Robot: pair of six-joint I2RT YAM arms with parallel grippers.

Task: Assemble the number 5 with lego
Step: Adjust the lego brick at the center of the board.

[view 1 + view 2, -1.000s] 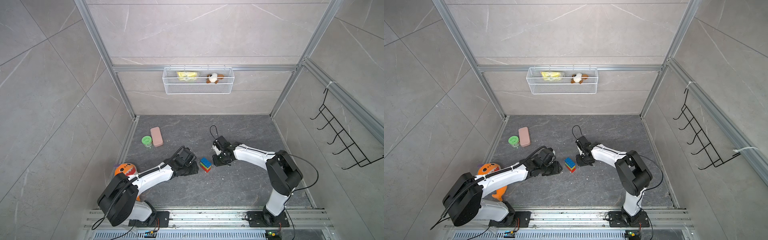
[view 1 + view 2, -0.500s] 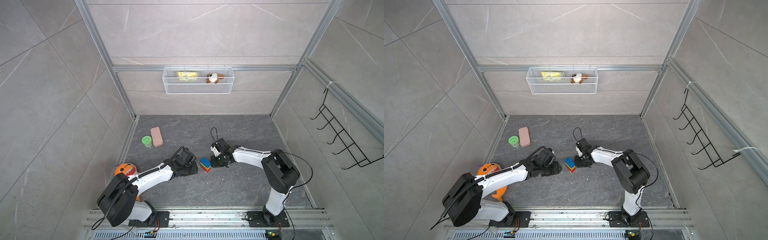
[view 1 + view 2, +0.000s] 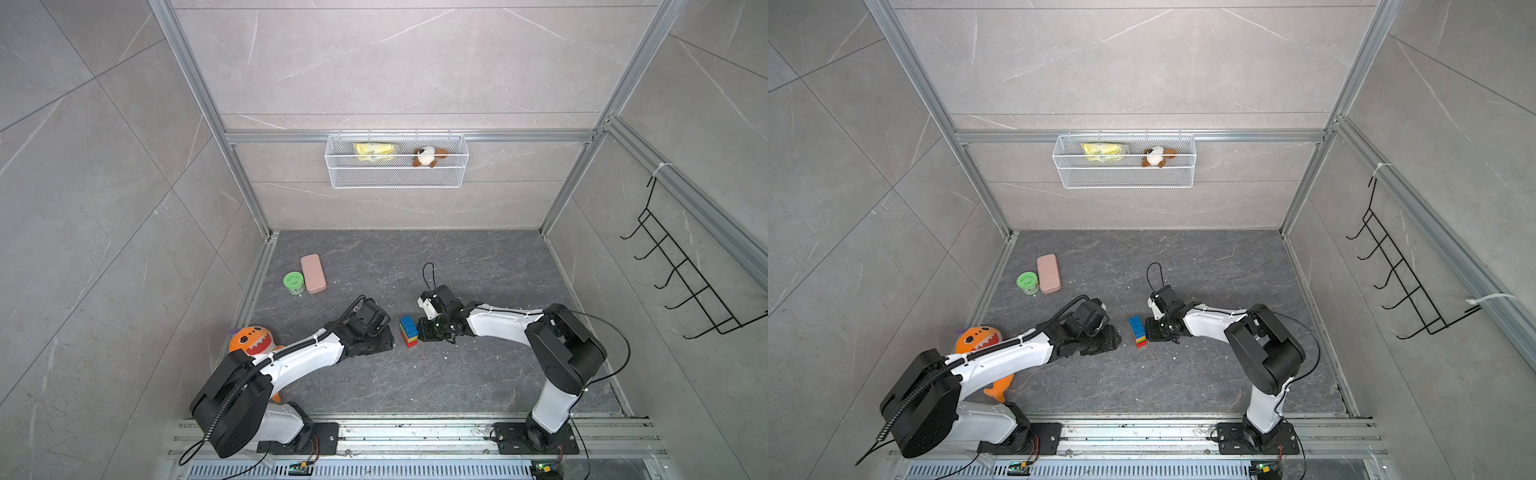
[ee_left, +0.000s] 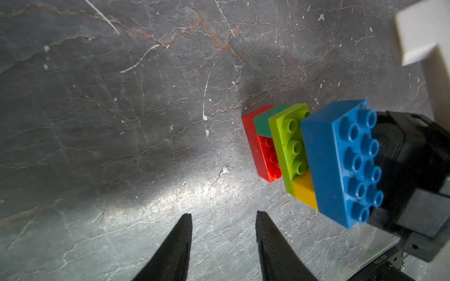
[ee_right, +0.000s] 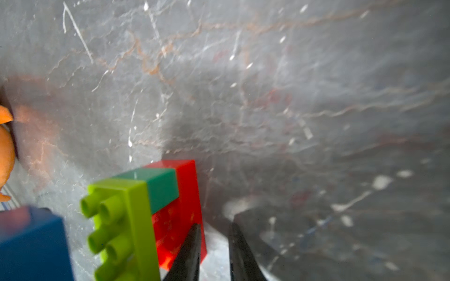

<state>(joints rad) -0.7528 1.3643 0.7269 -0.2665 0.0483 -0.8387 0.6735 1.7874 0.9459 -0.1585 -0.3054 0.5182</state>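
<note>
Blue-topped number 5 [image 3: 409, 331] stands upright on the grey table [image 3: 478, 374] in both top views, near mid-table. Bricks' long axis runs roughly 11-to-5, studs up. Left gripper [image 3: 386, 341] sits just off its 9 o'clock side, right gripper [image 3: 424, 332] tight at its 3 o'clock side.

Left wrist view: blue brick [image 4: 338, 160], yellow brick [image 4: 304, 192], lime-green brick [image 4: 289, 146], dark-green brick [image 4: 264, 122] and red brick [image 4: 261, 150] are all joined. The short bricks are at opposite ends, so the 5 reads. Left jaws part-open, empty, clear of the stack.

Right wrist view: right jaws nearly closed on nothing, one fingertip [image 5: 190, 250] at the red base; contact unclear.

Judgement: assembly looks done, and the step is final seating or steadying. Next move: right gripper stays by the stack and opens. The narrow stack could tip.
</note>
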